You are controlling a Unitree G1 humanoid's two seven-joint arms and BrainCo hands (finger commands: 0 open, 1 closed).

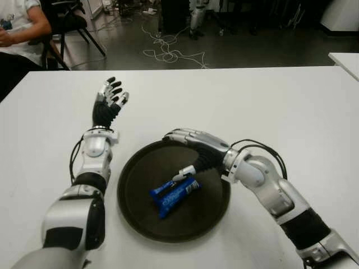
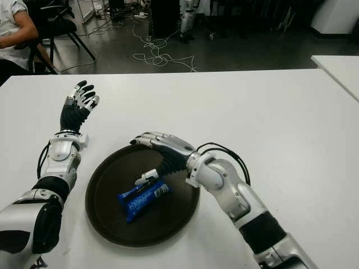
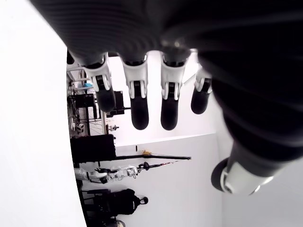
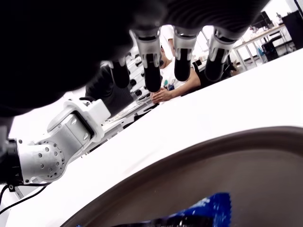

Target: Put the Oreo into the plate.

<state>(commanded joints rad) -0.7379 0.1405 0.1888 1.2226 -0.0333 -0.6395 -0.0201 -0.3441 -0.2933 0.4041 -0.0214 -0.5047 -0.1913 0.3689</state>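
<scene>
Person (image 1: 17, 33) sitting at the far left corner, only partly in frame, with a chair (image 1: 73, 22) just behind them and cables (image 1: 168, 53) strewn over the floor beyond the white table (image 1: 252, 101).

Moving right, the left hand (image 1: 110, 95) shows out over bare tabletop, well clear of the plate, palm raised. Its own wrist view shows the fingers (image 3: 139, 104) spread and relaxed with nothing in them, so it looks idle.

Next comes the dark round plate (image 1: 132, 196) in the middle of the table near the robot. The Oreo (image 1: 175, 193), a blue packet, lies flat inside it, roughly central and angled a bit. So the task's thing is already where it belongs.

Right of that, the right hand (image 1: 190, 148) hovers over the far side of the plate, fingers (image 1: 182, 136) extended and apart, nothing held. The thumb tip shows right next to the packet's upper end; whether it's actually touching is hard to call from these views. The right wrist view shows the fingers open above the plate rim, with a corner of blue wrapper below.

Judging by all that, the drop looks done and this is the release/retreat step. Next move should just be lifting the right hand up and back toward its own side without the thumb catching the wrapper and dragging it out.
</scene>
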